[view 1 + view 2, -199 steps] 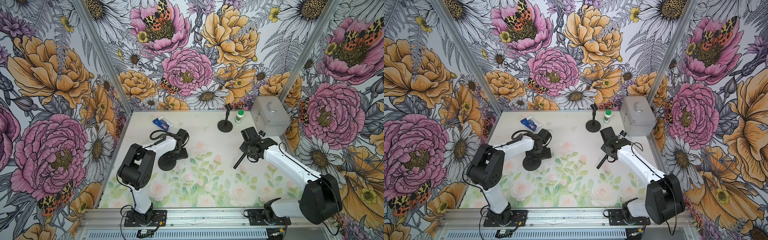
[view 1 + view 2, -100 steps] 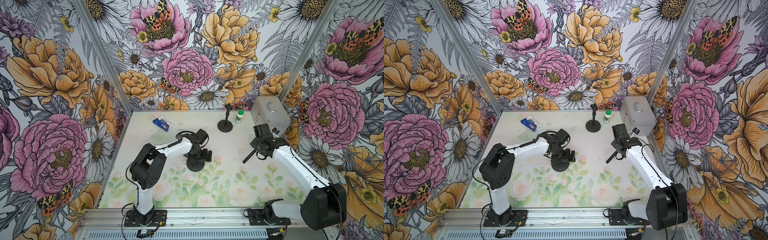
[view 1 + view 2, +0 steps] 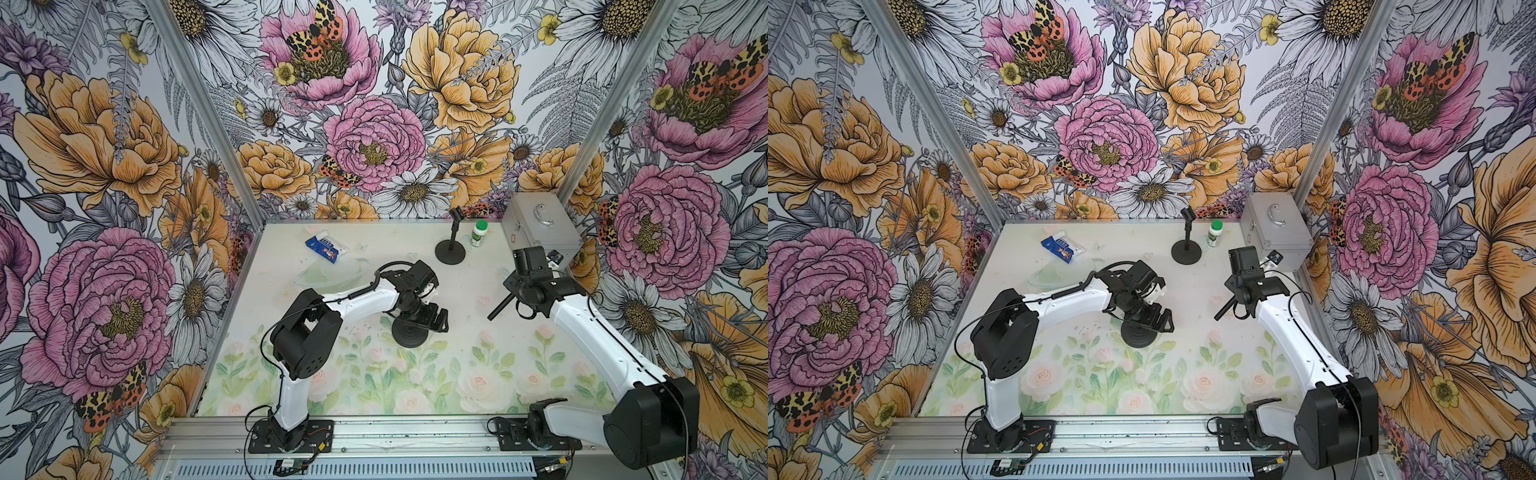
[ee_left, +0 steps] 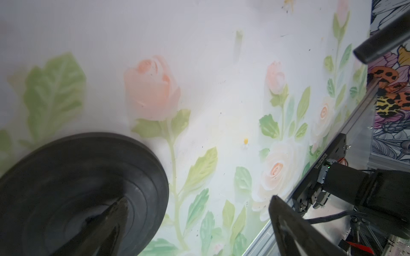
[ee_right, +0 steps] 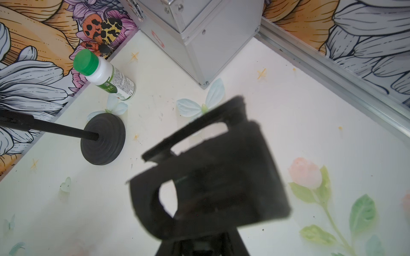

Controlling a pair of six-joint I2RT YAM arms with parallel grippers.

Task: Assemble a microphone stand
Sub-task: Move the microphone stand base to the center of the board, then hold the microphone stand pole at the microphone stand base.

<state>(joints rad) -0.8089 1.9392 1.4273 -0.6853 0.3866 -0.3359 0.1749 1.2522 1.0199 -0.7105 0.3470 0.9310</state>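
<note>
A black round base [image 3: 409, 334] [image 3: 1139, 334] lies flat near the middle of the table. My left gripper [image 3: 430, 320] [image 3: 1156, 320] hangs open over it. In the left wrist view [image 4: 199, 199] one finger [image 4: 106, 226] lies across the disc [image 4: 77, 181]; the other finger [image 4: 288, 228] stands off its rim. My right gripper [image 3: 519, 291] [image 3: 1241, 291] is shut on a black stand pole [image 3: 498, 309] [image 3: 1224, 309], held slanted above the table right of the base. Its clip [image 5: 210, 172] fills the right wrist view and hides the jaws.
A complete small stand [image 3: 449, 252] [image 5: 103, 138] stands at the back, with a green-capped bottle [image 3: 478, 232] [image 5: 106, 75] beside it. A metal case [image 3: 538, 226] [image 5: 199, 33] fills the back right corner. A blue packet [image 3: 326, 249] lies at the back left.
My left gripper has slid the round base rightward, from the left side towards the table's middle. My right arm has carried the pole a little to the right and back.
</note>
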